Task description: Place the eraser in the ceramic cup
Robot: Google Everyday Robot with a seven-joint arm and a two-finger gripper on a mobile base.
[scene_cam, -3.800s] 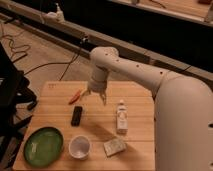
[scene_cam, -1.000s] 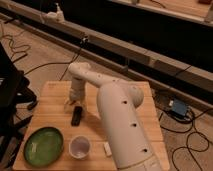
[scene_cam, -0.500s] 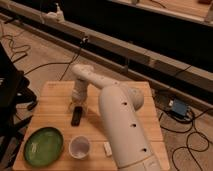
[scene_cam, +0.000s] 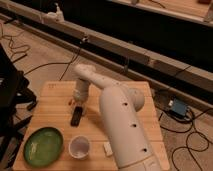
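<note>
Low over table [scene_cam: 52,97], gripper [scene_cam: 79,104] just above far end of eraser [scene_cam: 76,117]; spread or closed, cannot tell. White cup [scene_cam: 79,147] nearer, beside green bowl [scene_cam: 43,146].

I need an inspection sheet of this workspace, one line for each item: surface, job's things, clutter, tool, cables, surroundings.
Surface: wooden table, carrying several things.
Job's things: black eraser flat on the table; white ceramic cup upright near the front edge, apart from the eraser, nothing seen inside.
Clutter: green bowl beside the cup, toward the picture's left; pale block partly hidden by the arm.
Tool: tool just over the eraser's far end; contact cannot be told.
Cables: dark cables on the floor, on both sides.
Surroundings: blue box on the floor; long ledge behind.
</note>
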